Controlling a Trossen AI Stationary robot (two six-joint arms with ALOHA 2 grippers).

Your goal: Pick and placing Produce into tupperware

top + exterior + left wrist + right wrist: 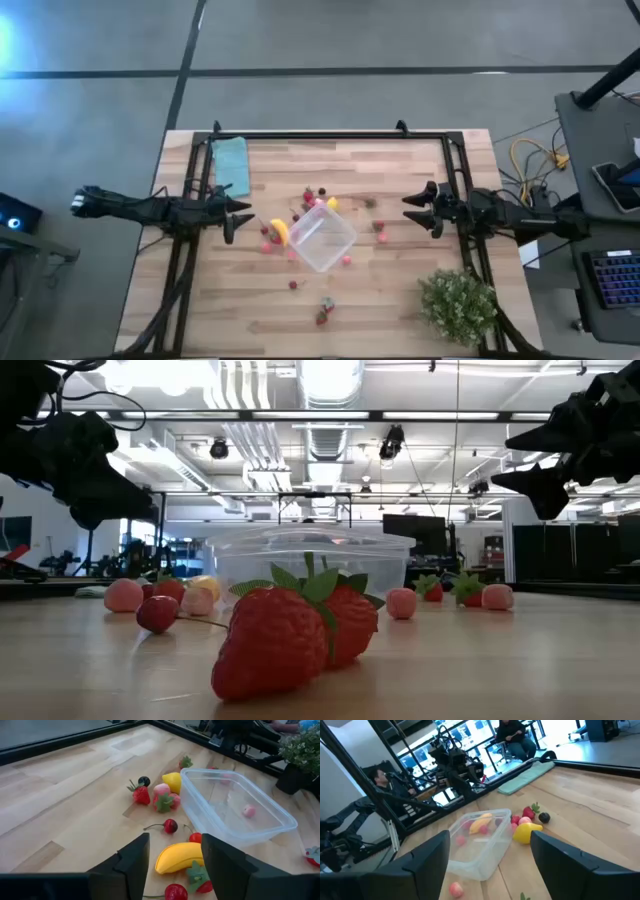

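The clear tupperware (322, 238) rests on its base mid-table, turned at an angle, also in the left wrist view (235, 805) and right wrist view (480, 845). Small produce lies around it on the wood: a yellow banana (180, 856), a lemon (173, 781), cherries, pink pieces and strawberries (290, 630). Some pieces show through the tub's clear walls. My left gripper (240, 220) hovers open just left of the tub, its fingers on either side of the banana's line (175, 865). My right gripper (412, 208) hovers open to the tub's right (490, 865).
A folded teal cloth (232, 165) lies at the far left corner. A bushy potted plant (458, 305) stands at the near right corner. Black frame rails (330, 135) border the table. People sit in the room beyond (512, 735). Bare wood lies near the front edge.
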